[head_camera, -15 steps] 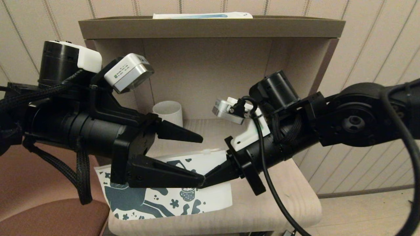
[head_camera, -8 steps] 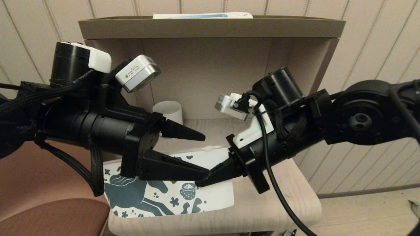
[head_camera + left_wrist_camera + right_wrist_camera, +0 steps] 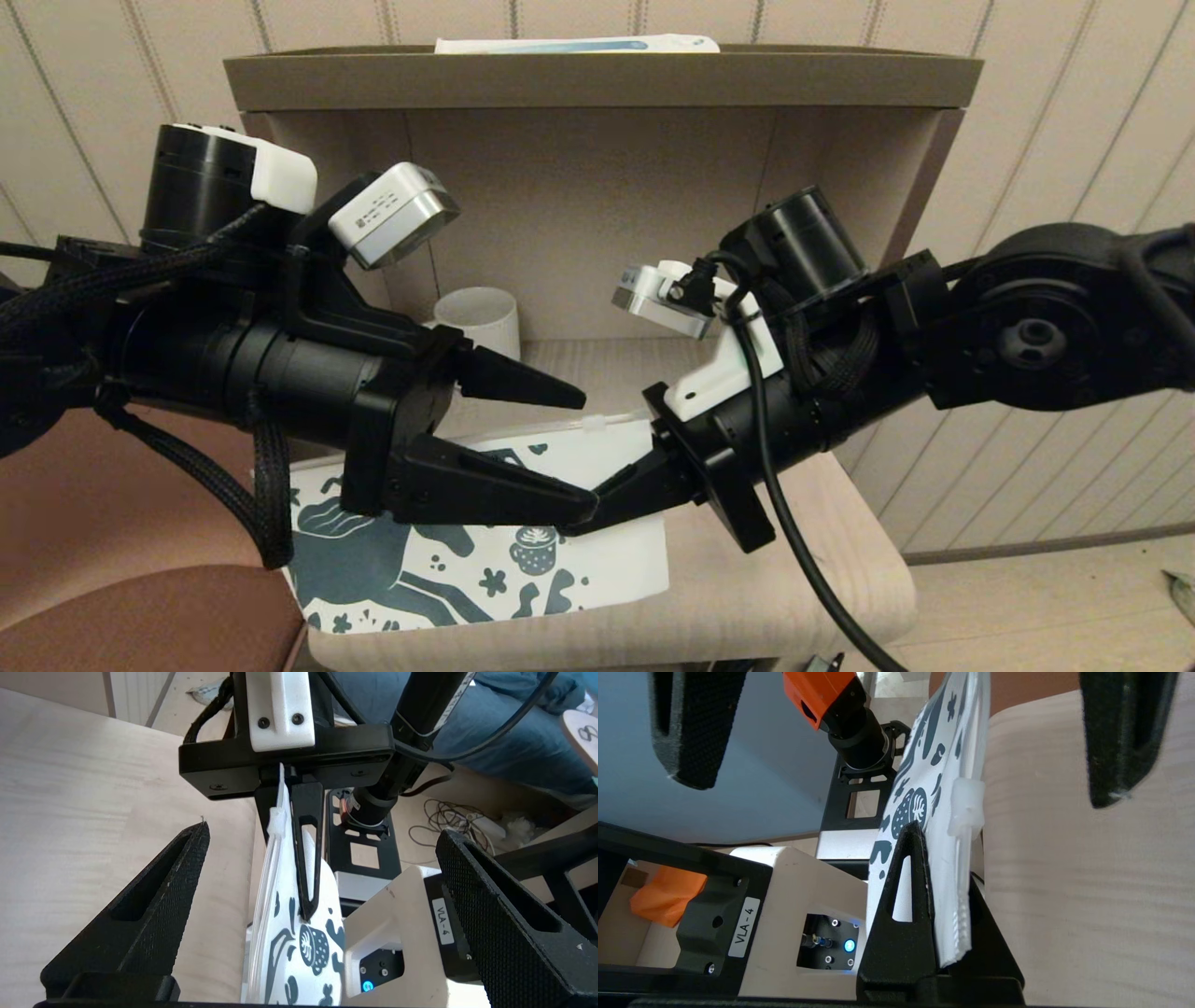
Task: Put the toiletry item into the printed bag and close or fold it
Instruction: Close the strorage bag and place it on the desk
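Note:
The printed bag (image 3: 523,569), white with a teal horse and cup, hangs over the front of the wooden table (image 3: 803,579). My right gripper (image 3: 577,525) is shut on the bag's upper right part, just below the white zip slider (image 3: 590,429). In the right wrist view the bag (image 3: 943,765) stands edge-on between the right gripper's (image 3: 941,858) fingers. My left gripper (image 3: 588,455) faces it, open, one finger above the bag's top edge and one in front of its face. The left wrist view shows the bag (image 3: 303,952) between those spread fingers, untouched. The tiny white tube is hidden.
A cream mug (image 3: 481,317) stands at the back of the open shelf unit behind the left gripper. A long white-and-blue box (image 3: 579,44) lies on the shelf's top board. A brown chair seat (image 3: 140,616) sits at the lower left.
The left arm has shifted a little to the right, toward the right gripper. The bag has slid slightly lower and leftward while the right gripper keeps hold of it.

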Tool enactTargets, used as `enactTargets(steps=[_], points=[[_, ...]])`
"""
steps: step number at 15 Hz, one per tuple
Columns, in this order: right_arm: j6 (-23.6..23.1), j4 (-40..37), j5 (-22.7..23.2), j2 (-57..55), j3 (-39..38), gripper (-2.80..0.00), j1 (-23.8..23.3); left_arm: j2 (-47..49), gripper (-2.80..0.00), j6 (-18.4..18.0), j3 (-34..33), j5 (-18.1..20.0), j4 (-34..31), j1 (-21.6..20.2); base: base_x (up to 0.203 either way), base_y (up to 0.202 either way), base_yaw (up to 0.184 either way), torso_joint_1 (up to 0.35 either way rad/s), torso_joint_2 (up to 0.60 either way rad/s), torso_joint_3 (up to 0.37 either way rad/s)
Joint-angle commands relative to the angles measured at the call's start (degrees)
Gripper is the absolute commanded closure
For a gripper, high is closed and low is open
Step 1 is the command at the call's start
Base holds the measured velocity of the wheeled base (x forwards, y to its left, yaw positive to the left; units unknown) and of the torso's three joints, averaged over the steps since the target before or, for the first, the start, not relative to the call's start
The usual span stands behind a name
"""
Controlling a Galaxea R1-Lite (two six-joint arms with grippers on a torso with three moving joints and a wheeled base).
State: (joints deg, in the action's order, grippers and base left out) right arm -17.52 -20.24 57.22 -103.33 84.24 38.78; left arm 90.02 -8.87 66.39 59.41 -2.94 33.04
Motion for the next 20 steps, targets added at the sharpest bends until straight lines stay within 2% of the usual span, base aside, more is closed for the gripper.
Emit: enactTargets(steps=[1, 5, 8, 10, 14, 16, 18, 20], points=[[-0.12, -1.6, 0.11, 0.15, 1.17, 0.0, -0.15, -0.19, -2.8, -0.09, -0.2, 0.35, 0.13, 0.0, 0.0, 0.0, 0.0, 0.0, 0.0, 0.0], [-2.34, -19.88, -1.39, 0.39, 12.33, 0.0, -1.42, 0.25, -2.8, -0.43, -0.35, 0.26, 0.2, -0.07, 0.0, 0.0, 0.0, 0.0, 0.0, 0.0], [-4.47, -33.25, -5.38, -0.31, 20.45, 0.0, -1.84, 0.31, -2.8, -1.83, -0.72, 0.25, 0.2, -0.58, 0.0, 0.0, 0.0, 0.0, 0.0, 0.0], [-5.74, -35.92, -5.97, -0.29, 20.48, 0.0, -1.24, 0.6, -2.8, -1.64, -0.36, 1.0, 0.24, -2.01, 0.0, 0.0, 0.0, 0.0, 0.0, 0.0], [-6.56, -30.82, -5.88, -0.36, 16.01, 0.0, -0.2, 0.69, -2.8, -0.97, -0.03, 3.52, 0.39, -2.89, 0.0, 0.0, 0.0, 0.0, 0.0, 0.0], [-6.19, -23.48, -5.77, -0.05, 11.76, 0.0, -0.01, 0.69, -2.8, 0.12, 0.72, 3.67, 0.25, -3.05, 0.0, 0.0, 0.0, 0.0, 0.0, 0.0], [-5.36, -13.1, -5.45, 0.06, 5.96, 0.0, 0.12, 0.72, -2.8, 4.29, 1.9, 3.69, 0.46, -3.01, 0.0, 0.0, 0.0, 0.0, 0.0, 0.0], [-3.77, -5.73, -3.16, 0.12, 1.74, 0.0, 0.15, 0.89, -2.8, 5.18, 2.52, 3.69, 0.39, -2.98, 0.0, 0.0, 0.0, 0.0, 0.0, 0.0]])
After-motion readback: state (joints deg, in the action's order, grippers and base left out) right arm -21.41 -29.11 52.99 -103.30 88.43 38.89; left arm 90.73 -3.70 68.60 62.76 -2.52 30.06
